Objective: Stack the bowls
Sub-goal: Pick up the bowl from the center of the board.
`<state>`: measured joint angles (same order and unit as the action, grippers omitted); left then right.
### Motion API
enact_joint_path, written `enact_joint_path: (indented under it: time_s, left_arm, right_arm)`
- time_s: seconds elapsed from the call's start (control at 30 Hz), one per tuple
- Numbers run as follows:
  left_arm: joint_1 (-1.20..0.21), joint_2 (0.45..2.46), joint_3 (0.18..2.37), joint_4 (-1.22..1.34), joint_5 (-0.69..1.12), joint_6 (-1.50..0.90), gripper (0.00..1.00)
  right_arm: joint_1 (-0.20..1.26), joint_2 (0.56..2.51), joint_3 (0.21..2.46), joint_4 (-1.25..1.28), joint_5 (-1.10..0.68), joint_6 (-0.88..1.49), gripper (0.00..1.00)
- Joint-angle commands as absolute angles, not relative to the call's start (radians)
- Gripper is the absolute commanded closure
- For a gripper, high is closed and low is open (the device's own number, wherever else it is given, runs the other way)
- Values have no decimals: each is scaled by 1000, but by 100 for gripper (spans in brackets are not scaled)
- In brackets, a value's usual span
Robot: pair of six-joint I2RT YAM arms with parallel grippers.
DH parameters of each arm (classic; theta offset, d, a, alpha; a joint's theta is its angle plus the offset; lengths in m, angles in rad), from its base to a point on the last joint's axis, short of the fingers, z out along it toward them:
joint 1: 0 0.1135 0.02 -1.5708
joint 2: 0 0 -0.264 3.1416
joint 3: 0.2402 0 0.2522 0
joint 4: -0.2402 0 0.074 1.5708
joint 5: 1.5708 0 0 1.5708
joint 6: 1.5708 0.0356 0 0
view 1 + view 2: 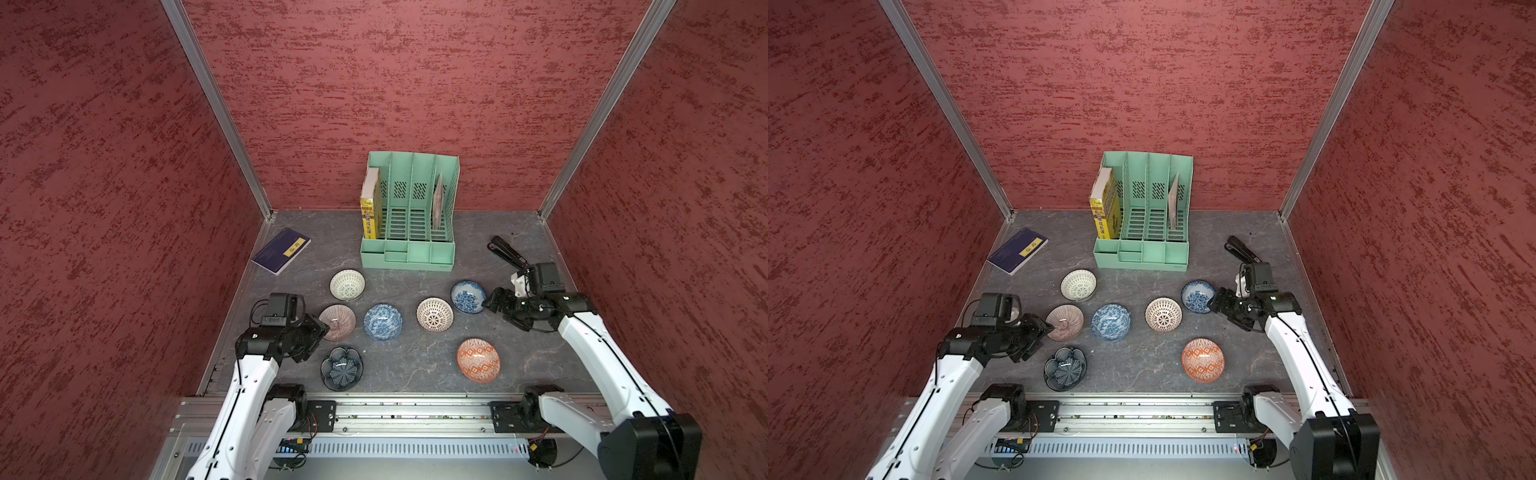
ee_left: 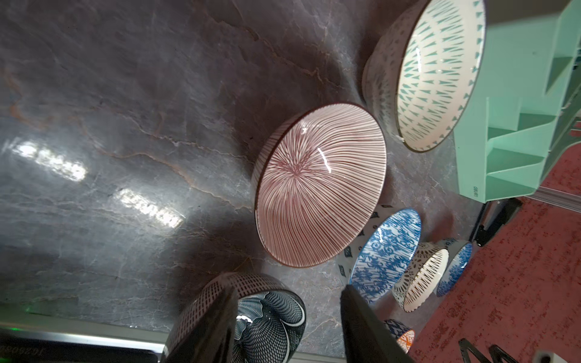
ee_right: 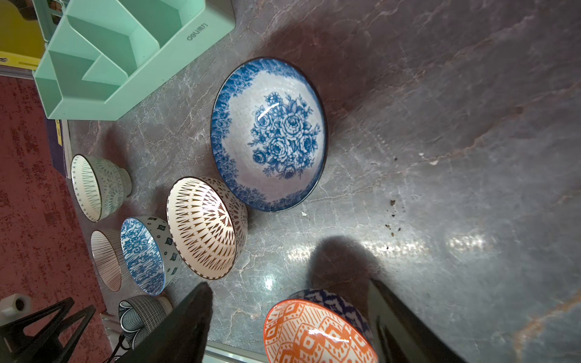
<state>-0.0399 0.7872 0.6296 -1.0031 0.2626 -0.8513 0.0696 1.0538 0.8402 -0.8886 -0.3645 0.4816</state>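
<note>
Seven bowls stand apart on the grey table, none inside another. They are a white lattice bowl (image 1: 347, 284), a pink-striped one (image 1: 338, 322), a blue-white one (image 1: 382, 322), a second lattice bowl (image 1: 434, 314), a blue floral one (image 1: 468, 296), an orange-white one (image 1: 478, 360) and a dark scalloped one (image 1: 341, 368). My left gripper (image 1: 322, 328) is open at the pink-striped bowl's (image 2: 317, 185) left rim and holds nothing. My right gripper (image 1: 488, 305) is open at the blue floral bowl's (image 3: 270, 132) right rim, also with nothing in it.
A green file organizer (image 1: 409, 249) with a yellow book (image 1: 370, 212) stands behind the bowls. A dark-blue notebook (image 1: 281, 250) lies at the back left and a black stapler (image 1: 505, 251) at the back right. Red walls close three sides, and a metal rail (image 1: 415, 409) runs along the front.
</note>
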Motion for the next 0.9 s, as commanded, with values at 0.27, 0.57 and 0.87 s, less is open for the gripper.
enact_joint_path:
  time_s: [0.27,0.57,0.87]
  left_arm:
    - [-60,1000,692,-914,92,-776,53]
    - [-60,1109,690,-821,103,-721,74]
    - [-61,1162,687,-791,113,-690,79]
  right_arm:
    - [84,1064,875,-894,-391,457,22]
    - [87,1054,876,-897,-396,466,25]
    - [86,1041,876,-907,-400,468,25]
